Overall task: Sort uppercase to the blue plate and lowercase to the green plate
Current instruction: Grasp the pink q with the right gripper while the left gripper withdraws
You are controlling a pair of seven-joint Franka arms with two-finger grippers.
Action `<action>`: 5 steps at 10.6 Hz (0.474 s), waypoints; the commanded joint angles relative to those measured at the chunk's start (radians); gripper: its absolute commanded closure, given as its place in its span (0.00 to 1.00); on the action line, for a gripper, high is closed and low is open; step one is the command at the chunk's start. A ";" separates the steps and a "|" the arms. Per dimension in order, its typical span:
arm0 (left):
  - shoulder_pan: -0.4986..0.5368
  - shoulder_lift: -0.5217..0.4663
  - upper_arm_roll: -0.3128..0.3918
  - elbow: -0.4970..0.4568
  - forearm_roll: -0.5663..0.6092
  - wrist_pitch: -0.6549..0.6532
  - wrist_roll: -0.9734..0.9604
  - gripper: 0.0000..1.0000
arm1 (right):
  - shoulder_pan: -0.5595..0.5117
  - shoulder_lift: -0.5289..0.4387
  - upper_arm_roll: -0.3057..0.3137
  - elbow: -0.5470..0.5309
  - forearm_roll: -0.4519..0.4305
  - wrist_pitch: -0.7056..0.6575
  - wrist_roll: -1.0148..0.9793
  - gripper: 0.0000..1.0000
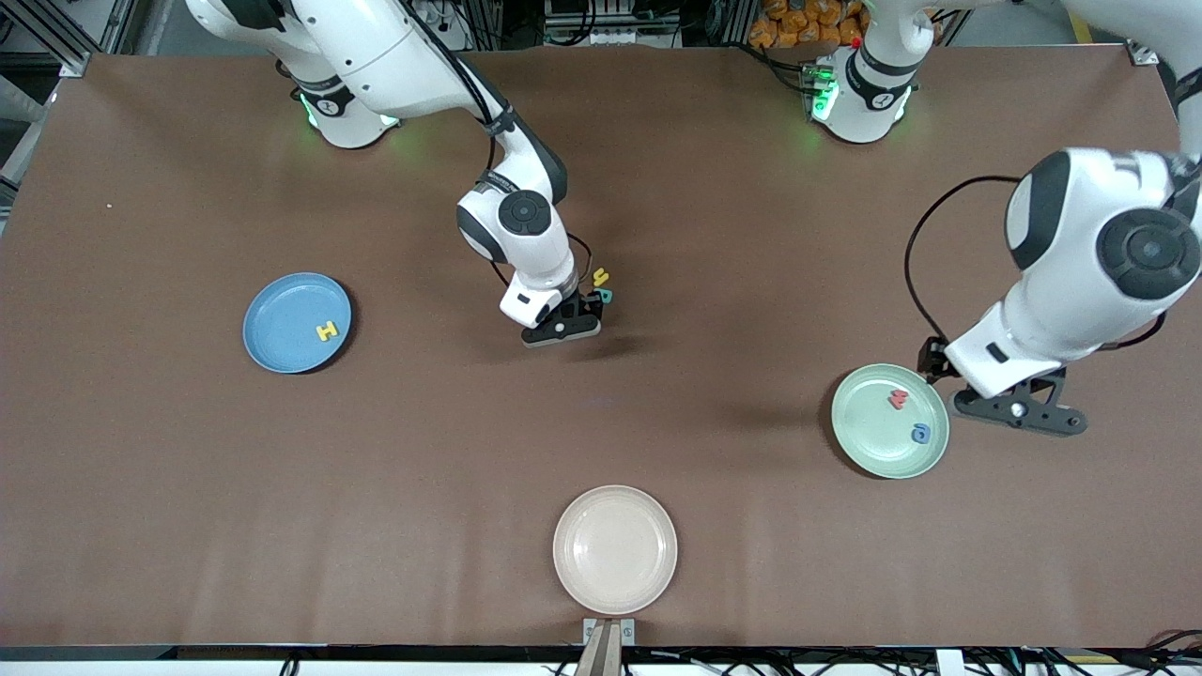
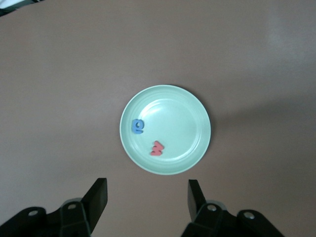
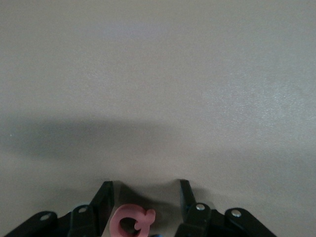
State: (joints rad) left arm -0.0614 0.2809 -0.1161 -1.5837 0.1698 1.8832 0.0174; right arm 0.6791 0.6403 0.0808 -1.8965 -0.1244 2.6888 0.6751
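The green plate (image 1: 873, 441) lies toward the left arm's end and holds a red w (image 1: 899, 399) and a rounded blue letter (image 1: 920, 433). My left gripper (image 1: 1019, 411) hangs open and empty over the table beside it. The left wrist view shows that plate (image 2: 182, 118), the blue letter (image 2: 138, 126), the w (image 2: 157, 148) and the gripper (image 2: 147, 187). The blue plate (image 1: 282, 310), toward the right arm's end, carries a yellow H (image 1: 327, 330). Mid-table, my right gripper (image 1: 563, 329) is down at the table, open around a red Q (image 3: 131, 222) between its jaws (image 3: 143, 190).
A yellow h (image 1: 600, 277) and a teal letter (image 1: 604, 296) lie right beside the right gripper, farther from the front camera than it is. A cream plate (image 1: 615, 549) sits near the front edge of the brown table.
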 commanded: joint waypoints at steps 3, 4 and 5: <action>-0.008 -0.189 0.084 -0.018 -0.153 -0.072 -0.030 0.00 | 0.011 0.009 0.011 -0.006 -0.008 -0.009 0.035 0.36; -0.008 -0.210 0.084 -0.016 -0.148 -0.087 -0.031 0.00 | 0.014 0.009 0.013 -0.006 -0.008 -0.010 0.040 0.36; -0.008 -0.225 0.087 -0.016 -0.142 -0.104 -0.033 0.00 | 0.022 0.012 0.014 -0.009 -0.008 -0.013 0.034 0.36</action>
State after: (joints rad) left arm -0.0601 0.0908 -0.0376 -1.5794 0.0439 1.7992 -0.0007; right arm 0.6835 0.6406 0.0868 -1.8962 -0.1244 2.6814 0.6784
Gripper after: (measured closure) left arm 0.000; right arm 0.357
